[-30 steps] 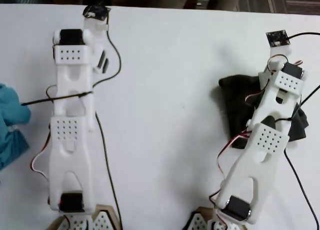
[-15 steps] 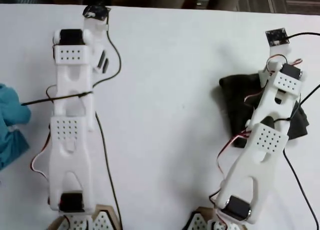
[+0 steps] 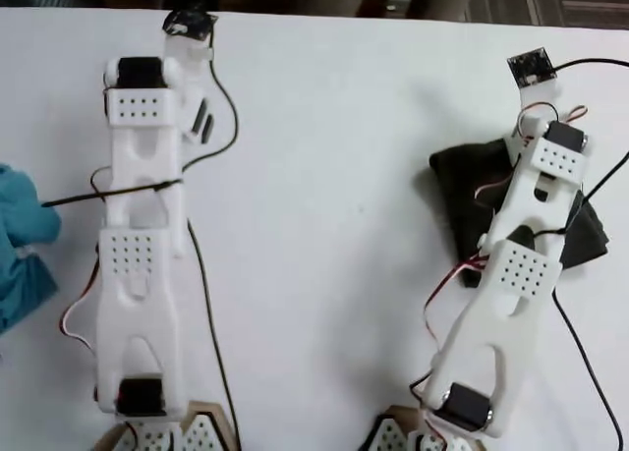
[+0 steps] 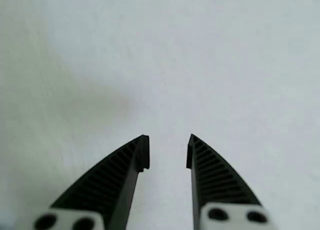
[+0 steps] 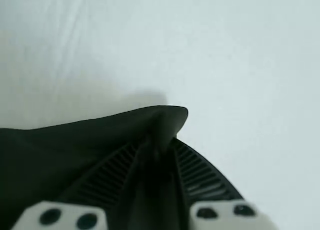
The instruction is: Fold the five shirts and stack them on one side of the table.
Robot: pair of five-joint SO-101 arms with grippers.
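A crumpled black shirt (image 3: 462, 191) lies on the white table (image 3: 334, 127) at the right, partly under my right arm (image 3: 526, 264). In the right wrist view my right gripper (image 5: 160, 137) is shut on a fold of the black shirt (image 5: 60, 150), whose edge pokes out past the fingertips just above the table. My left gripper (image 3: 201, 122) hovers over bare table at the far left, and in its own view the left gripper (image 4: 165, 152) stands open with nothing between its fingers. A blue shirt (image 3: 20, 245) lies bunched at the table's left edge.
Black cables (image 3: 211, 304) trail from both arms across the table. The arm bases (image 3: 167, 426) stand at the near edge. White table surface stretches between the two arms.
My right arm has shifted a little toward the far side and inward, drawing the held part of the black shirt with it. The left arm has not moved.
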